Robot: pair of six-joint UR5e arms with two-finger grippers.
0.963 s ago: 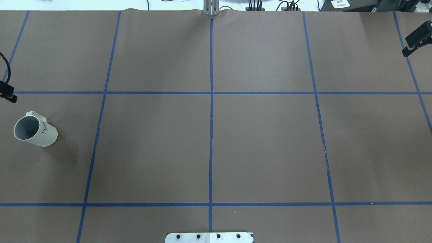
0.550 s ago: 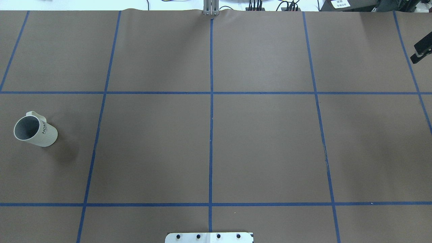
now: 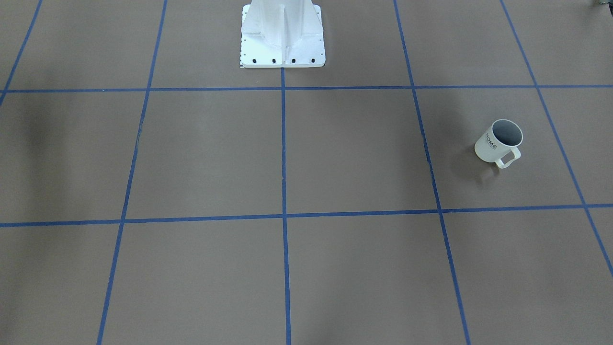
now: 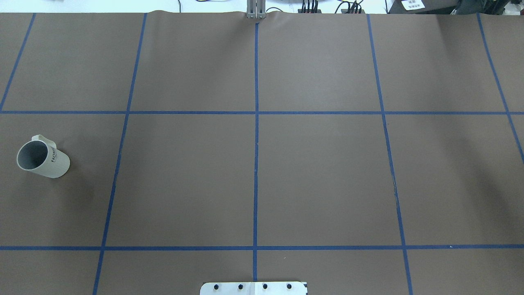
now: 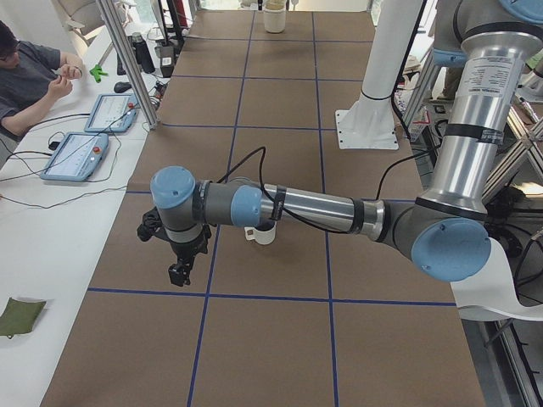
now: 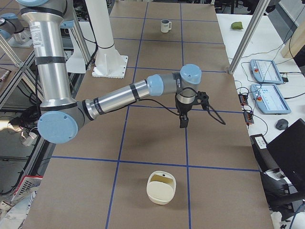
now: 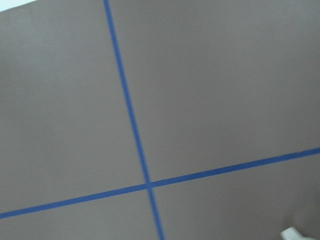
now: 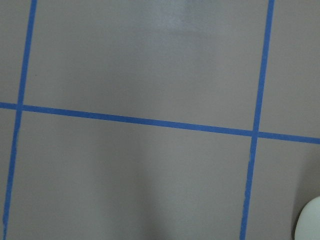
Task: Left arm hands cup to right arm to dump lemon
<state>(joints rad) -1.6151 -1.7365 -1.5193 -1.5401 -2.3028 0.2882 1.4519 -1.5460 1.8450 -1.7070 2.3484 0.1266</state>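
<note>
Cup (image 4: 43,160) upright, untouched; left gripper (image 5: 176,275) hovers near it; opening cannot be told.

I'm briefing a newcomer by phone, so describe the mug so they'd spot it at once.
On the brown table gridded with blue tape, go to the end on the robot's left, middle row of squares. The cup stands upright there, alone in its square: white, grey inside, with black HOME lettering and a squarish loop handle.
</note>
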